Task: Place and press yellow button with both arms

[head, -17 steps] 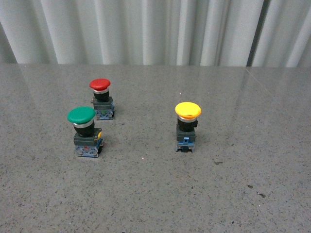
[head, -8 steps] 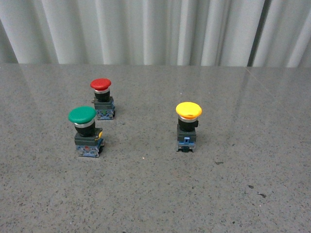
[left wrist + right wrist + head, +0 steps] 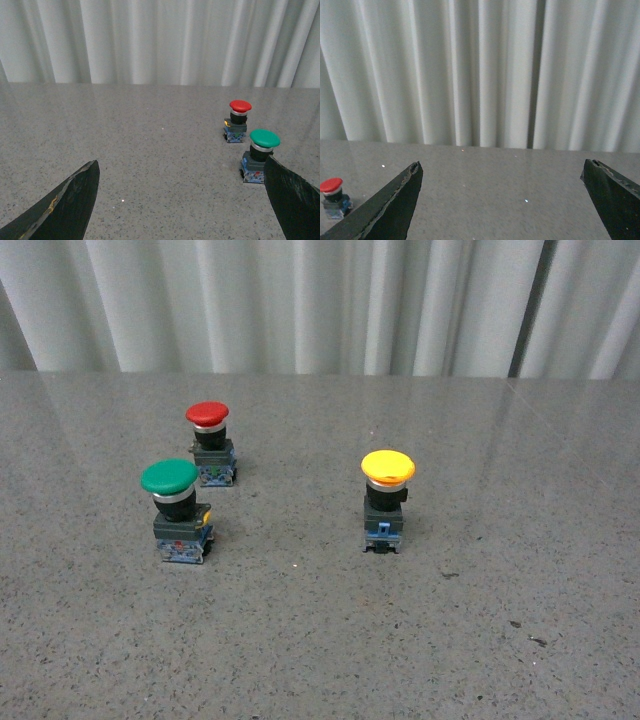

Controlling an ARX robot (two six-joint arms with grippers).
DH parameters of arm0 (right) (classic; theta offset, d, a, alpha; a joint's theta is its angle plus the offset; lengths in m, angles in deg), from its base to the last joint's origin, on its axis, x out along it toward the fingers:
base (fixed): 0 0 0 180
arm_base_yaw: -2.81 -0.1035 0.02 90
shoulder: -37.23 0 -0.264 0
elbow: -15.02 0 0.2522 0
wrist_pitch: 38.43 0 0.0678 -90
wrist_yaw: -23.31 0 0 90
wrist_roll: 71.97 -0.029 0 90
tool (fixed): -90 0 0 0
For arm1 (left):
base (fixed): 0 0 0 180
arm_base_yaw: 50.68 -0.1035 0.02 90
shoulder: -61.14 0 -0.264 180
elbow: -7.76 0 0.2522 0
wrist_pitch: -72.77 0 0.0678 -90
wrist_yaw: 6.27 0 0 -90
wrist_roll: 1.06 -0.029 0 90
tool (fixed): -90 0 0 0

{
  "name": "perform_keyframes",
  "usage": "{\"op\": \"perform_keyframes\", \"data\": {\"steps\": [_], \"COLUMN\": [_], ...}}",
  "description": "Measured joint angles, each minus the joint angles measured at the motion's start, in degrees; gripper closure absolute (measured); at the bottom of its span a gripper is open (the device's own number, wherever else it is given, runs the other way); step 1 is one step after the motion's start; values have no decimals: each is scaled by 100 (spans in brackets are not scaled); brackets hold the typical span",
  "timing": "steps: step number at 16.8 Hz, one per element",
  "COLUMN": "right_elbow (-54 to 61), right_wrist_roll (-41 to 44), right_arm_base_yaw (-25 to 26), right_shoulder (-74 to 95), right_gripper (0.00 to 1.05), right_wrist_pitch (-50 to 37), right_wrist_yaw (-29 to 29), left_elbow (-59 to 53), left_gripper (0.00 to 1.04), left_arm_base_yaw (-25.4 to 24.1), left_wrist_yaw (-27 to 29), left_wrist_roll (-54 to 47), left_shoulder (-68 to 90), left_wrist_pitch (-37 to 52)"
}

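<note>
The yellow button (image 3: 387, 498) stands upright on the grey speckled table (image 3: 320, 640), right of centre in the front view. Neither arm shows in the front view. My left gripper (image 3: 182, 172) is open and empty, its black fingers (image 3: 70, 200) wide apart over bare table. The yellow button is out of view in both wrist views. My right gripper (image 3: 502, 172) is open and empty, its fingers (image 3: 395, 200) wide apart, facing the curtain.
A green-capped switch (image 3: 176, 510) and a red-capped switch (image 3: 210, 443) stand left of the yellow button. Both show in the left wrist view, green (image 3: 260, 155) beside one finger and red (image 3: 238, 120) beyond. The red one shows in the right wrist view (image 3: 332, 196). A white curtain (image 3: 320, 300) hangs behind the table.
</note>
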Motion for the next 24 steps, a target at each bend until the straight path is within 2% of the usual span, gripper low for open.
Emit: {"op": "perform_keyframes", "data": {"steps": [2, 4, 7, 10, 12, 13, 16, 17, 24], "right_elbow": [-946, -1714, -2002, -2463, -2531, -2531, -2531, -2531, -2555], "right_wrist_roll": [33, 28, 28, 17, 7, -61, -103, -142, -238], "right_arm_base_yaw": [-450, -940, -1165, -1683, -2039, -2181, -2240, -2249, -2332], "right_shoulder": [1683, 2905, 3311, 4083, 4583, 4920, 5193, 5292, 5639], "right_gripper": [6, 6, 6, 7, 31, 65, 97, 103, 103], "right_wrist_pitch": [-577, -592, -610, -612, -610, -619, -636, -625, -664], "right_wrist_yaw": [-4, 2, 42, 170, 282, 337, 348, 343, 343], "left_elbow": [0, 0, 0, 0, 0, 0, 0, 0, 0], "left_gripper": [7, 7, 7, 7, 7, 7, 7, 7, 7], "left_arm_base_yaw": [0, 0, 0, 0, 0, 0, 0, 0, 0], "left_wrist_yaw": [-2, 0, 0, 0, 0, 0, 0, 0, 0], "left_wrist_roll": [0, 0, 0, 0, 2, 0, 0, 0, 0], "left_shoulder": [0, 0, 0, 0, 0, 0, 0, 0, 0], "left_wrist_pitch": [0, 0, 0, 0, 0, 0, 0, 0, 0]}}
